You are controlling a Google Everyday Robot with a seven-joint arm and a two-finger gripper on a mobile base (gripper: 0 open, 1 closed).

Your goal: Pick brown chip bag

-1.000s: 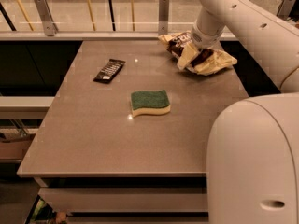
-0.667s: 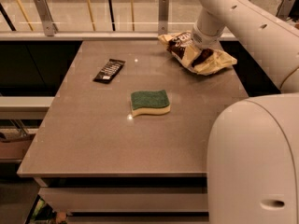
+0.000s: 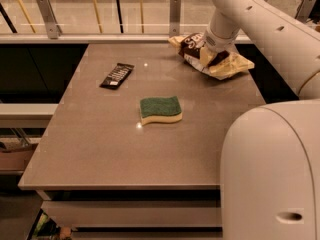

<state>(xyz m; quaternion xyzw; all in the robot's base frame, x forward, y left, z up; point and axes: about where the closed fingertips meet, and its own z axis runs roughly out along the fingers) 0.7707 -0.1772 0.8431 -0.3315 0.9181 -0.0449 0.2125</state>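
Reaching over the far right corner of the table (image 3: 100, 149), the robot's arm (image 3: 260, 19) places its gripper (image 3: 216, 48) right on the middle of the brown chip bag (image 3: 231, 65). The bag lies crumpled near the table's back edge, its dark centre poking out to the left of the wrist and a pale yellow end spreading to the right. The wrist hides the jaws, so I cannot tell whether they have any hold on the foil. The bag appears to rest on the table rather than hang from the gripper, so the approach looks done, while the grasp is unconfirmed and the lift is not yet made. The green sponge (image 3: 160, 109) sits near the middle of the table and the small dark wrapper (image 3: 116, 75) lies towards the far left, both well apart from the gripper and out of the way of a lift. What looks left is securing the bag and raising it off the table.
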